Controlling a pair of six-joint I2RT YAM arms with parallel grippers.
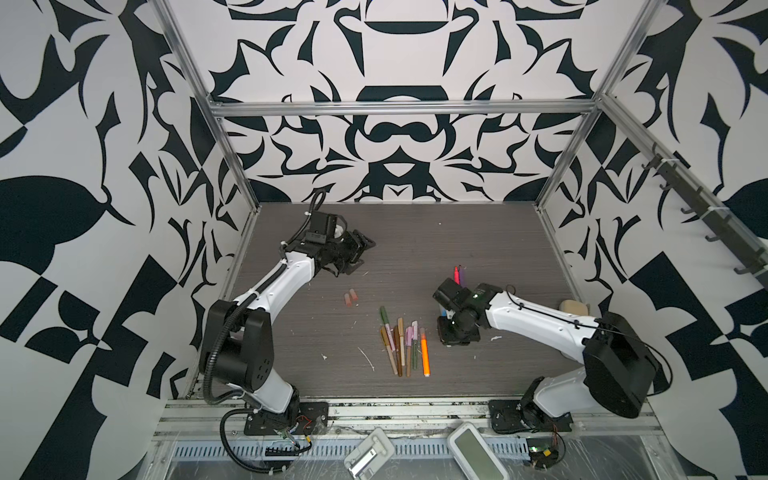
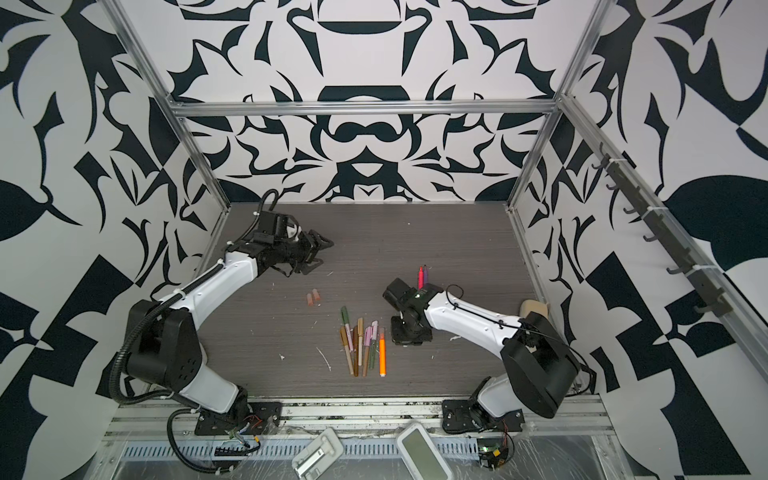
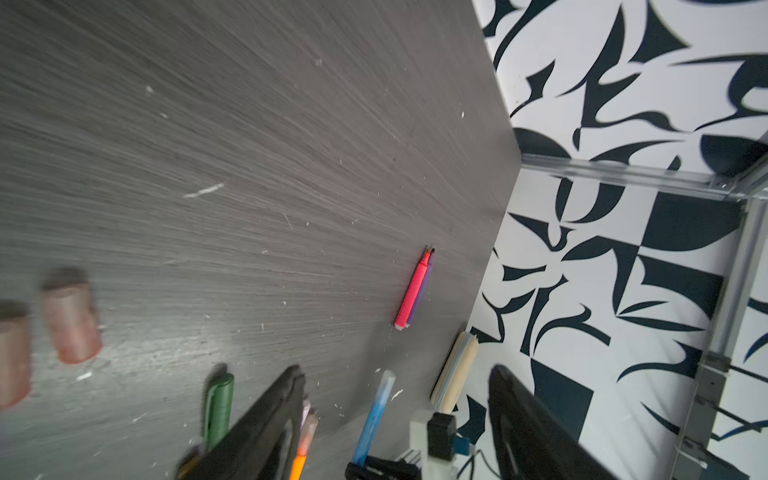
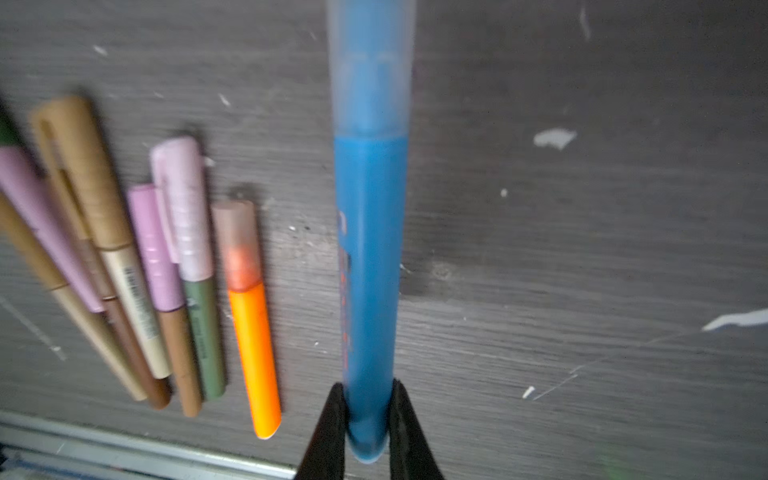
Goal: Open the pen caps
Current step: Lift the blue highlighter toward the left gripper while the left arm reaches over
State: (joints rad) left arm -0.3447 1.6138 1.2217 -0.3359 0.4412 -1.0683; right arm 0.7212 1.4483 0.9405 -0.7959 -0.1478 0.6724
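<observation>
While the left gripper (image 1: 365,254) hangs spread over the table (image 1: 415,232), the low right gripper (image 4: 369,386) pinches the blue pen (image 4: 370,249)

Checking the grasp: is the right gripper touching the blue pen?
Touching. In the right wrist view the right gripper clamps the blue pen between both fingers.

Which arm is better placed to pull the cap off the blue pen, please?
Left. The right gripper is shut on the blue pen at its tail end, its cap still on; the left gripper is open and empty, so it could likely take the cap.
</observation>
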